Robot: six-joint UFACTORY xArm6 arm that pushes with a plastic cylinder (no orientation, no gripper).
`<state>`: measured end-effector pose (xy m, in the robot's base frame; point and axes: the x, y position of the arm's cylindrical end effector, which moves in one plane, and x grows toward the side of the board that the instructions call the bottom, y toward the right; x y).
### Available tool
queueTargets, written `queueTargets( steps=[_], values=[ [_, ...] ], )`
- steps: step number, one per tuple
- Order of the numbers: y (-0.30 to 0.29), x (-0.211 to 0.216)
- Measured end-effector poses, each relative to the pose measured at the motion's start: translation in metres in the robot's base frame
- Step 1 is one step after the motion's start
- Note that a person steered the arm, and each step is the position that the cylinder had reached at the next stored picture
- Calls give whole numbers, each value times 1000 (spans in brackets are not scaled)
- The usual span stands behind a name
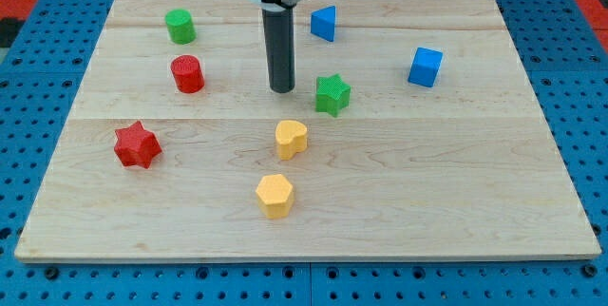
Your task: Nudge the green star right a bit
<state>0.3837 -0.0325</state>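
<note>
Rod: upright, my tip down on the tabletop; no hand, just the bare rod
Green star: just right of my tip, a small gap between
Greens: two, with a cylinder
Reds: cylinder, star
Blues: two, and cube
Yellows: heart, hexagon

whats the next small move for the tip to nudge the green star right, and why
Probably a short, straight slide toward the view's right. My tip sits just to the view's left of the green star, at nearly the same level, with a small gap between them. The board to the star's right looks open, well short of the blue cube.
</note>
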Motion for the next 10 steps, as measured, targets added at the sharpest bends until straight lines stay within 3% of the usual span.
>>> queueTargets(
  steps=[3, 5, 8, 9, 10],
  values=[
    [0, -2],
    [-1, -32],
    [-5, -27],
    [-10, -54],
    [-10, -55]
  ],
)
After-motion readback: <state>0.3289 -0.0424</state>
